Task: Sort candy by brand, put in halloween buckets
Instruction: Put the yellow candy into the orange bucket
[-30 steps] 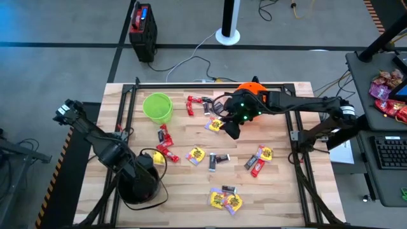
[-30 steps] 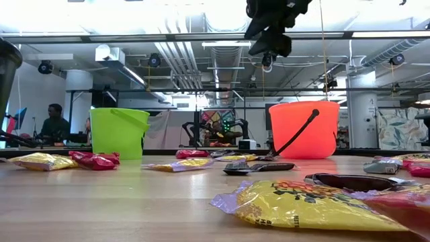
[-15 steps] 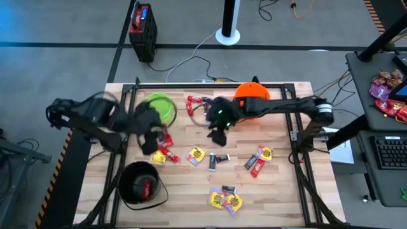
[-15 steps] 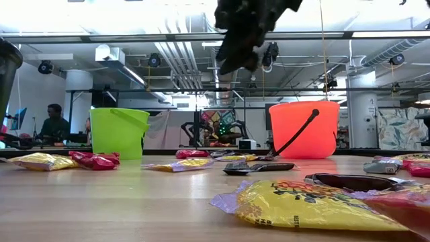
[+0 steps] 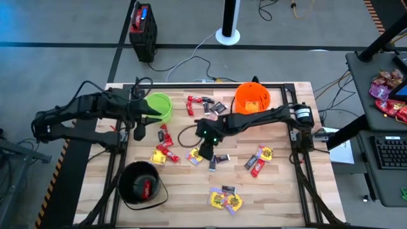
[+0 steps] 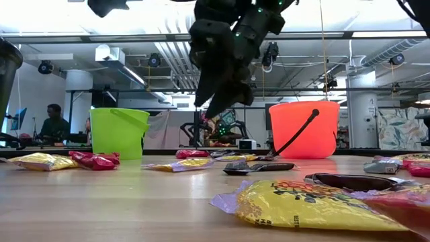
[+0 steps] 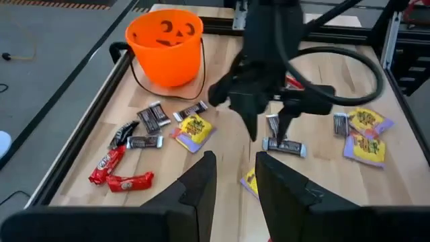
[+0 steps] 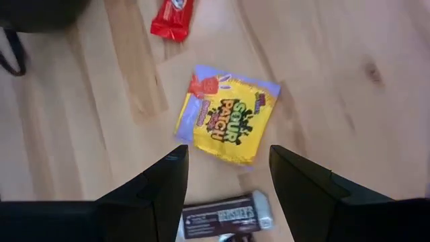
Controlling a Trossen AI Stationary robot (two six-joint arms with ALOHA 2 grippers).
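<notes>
Several wrapped candies lie on the wooden table [image 5: 280,191]. My right gripper [image 5: 206,151] hangs open and empty above the middle of the table. It is over a yellow packet [image 8: 225,124] and a dark bar [image 8: 225,215], and it also shows in the low view [image 6: 218,101]. My left gripper [image 5: 137,129] is open and empty in the air beside the green bucket [image 5: 158,107]; its wrist view shows the open fingers [image 7: 235,178]. The orange bucket [image 5: 252,97] stands at the far edge. The black bucket [image 5: 140,183] stands near left with a red candy inside.
Red candies [image 5: 165,145] lie between the green and black buckets. A yellow and a red candy [image 5: 259,159] lie to the right. Yellow packets [image 5: 226,200] lie near the front edge. Red and dark candies [image 5: 203,105] lie between the green and orange buckets. A dark frame rims the table.
My left gripper has gone from above the black bucket toward the table's far edge, to beside the green bucket. My right gripper has gone from beside the orange bucket toward the table's left and near edges and down, to above the yellow packet in the middle.
</notes>
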